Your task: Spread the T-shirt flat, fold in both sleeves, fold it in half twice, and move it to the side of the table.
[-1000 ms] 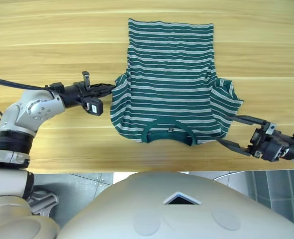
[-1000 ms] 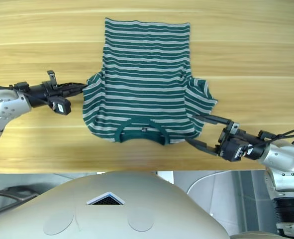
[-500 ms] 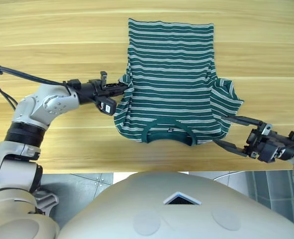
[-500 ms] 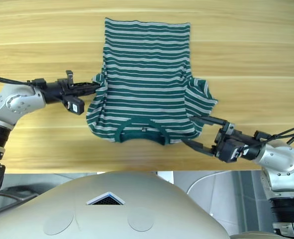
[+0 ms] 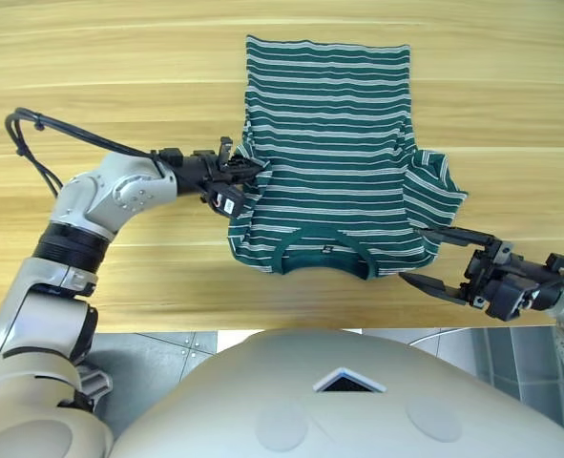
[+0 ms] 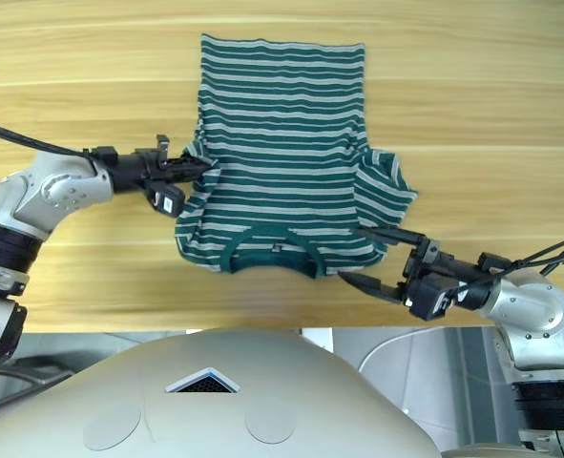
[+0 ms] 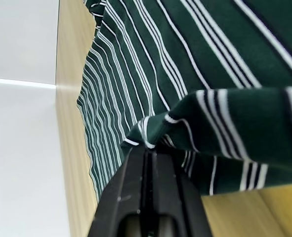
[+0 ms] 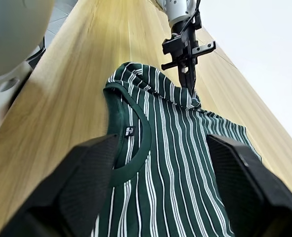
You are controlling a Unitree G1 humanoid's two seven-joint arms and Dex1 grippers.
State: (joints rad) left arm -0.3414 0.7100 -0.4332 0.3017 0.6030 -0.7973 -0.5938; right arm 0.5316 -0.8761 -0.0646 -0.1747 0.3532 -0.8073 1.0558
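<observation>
Head views: T-shirt [image 5: 329,114] lies flat mid-desk [image 5: 100,57], collar [image 5: 324,250] toward the robot. Left pincer [image 5: 246,169] is clamped on the left sleeve [image 5: 256,181], which is pulled in over the shirt body. Right pincer [image 5: 411,254] is open and holds nothing, at the shirt's near right corner by the desk edge. Left wrist view: pincer closed on a bunched fold of sleeve, striped body beyond. Right wrist view: fingers [image 8: 91,168] spread wide, with the collar seen between them farther off.

Light wooden table [image 5: 91,76]; green striped T-shirt [image 5: 334,124] lying on it, collar toward near edge
</observation>
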